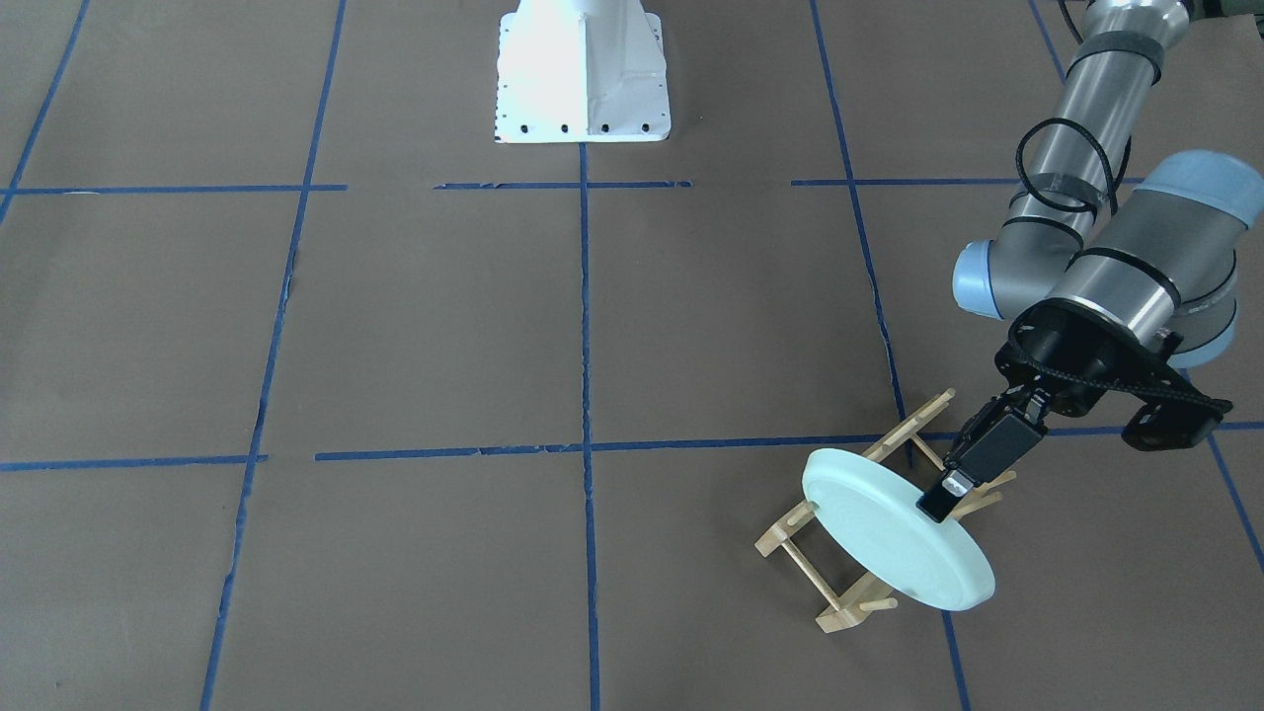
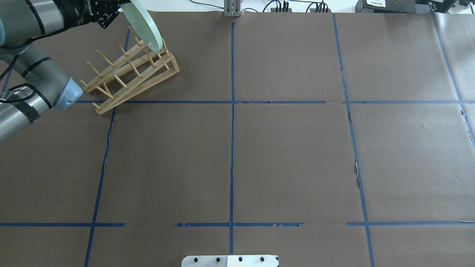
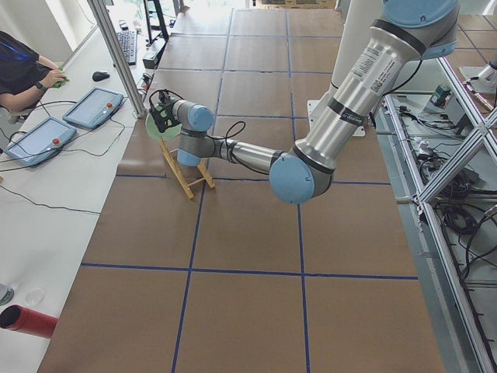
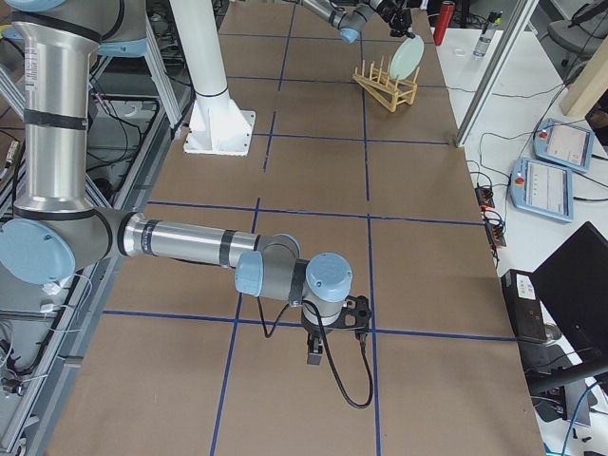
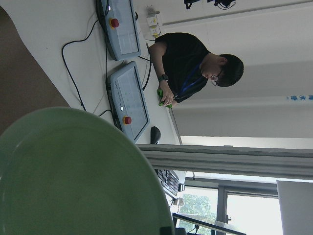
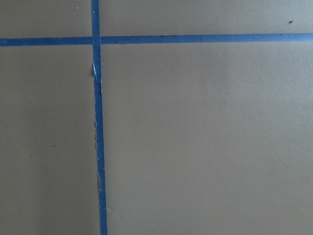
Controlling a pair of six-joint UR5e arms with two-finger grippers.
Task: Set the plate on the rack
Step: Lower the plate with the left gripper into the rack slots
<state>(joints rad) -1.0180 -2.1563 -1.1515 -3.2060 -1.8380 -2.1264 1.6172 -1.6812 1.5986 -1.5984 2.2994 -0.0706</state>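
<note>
Since it must slot in edge-on, left gripper (image 1: 936,506) clamps round mint-green ceramic plate (image 1: 889,541) tilted over light-wood peg rack (image 1: 837,616) near far-left table corner; right gripper (image 4: 313,356) opening cannot be told

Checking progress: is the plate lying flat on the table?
No, the left tool holds the plate by its rim, tilted on edge at the rack.

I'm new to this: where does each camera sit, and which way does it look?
Front-facing: across the table, facing the robot; its base, left gripper holding the plate by the rack.
Overhead: behind the robot, looking down; left arm.
Exterior left: table's left end; left arm nearest.
Exterior right: opposite end; right arm nearest.
Left wrist: past the plate toward an operator.
Right wrist: straight down at taped paper.
Front-facing and overhead share plate and rack.
</note>
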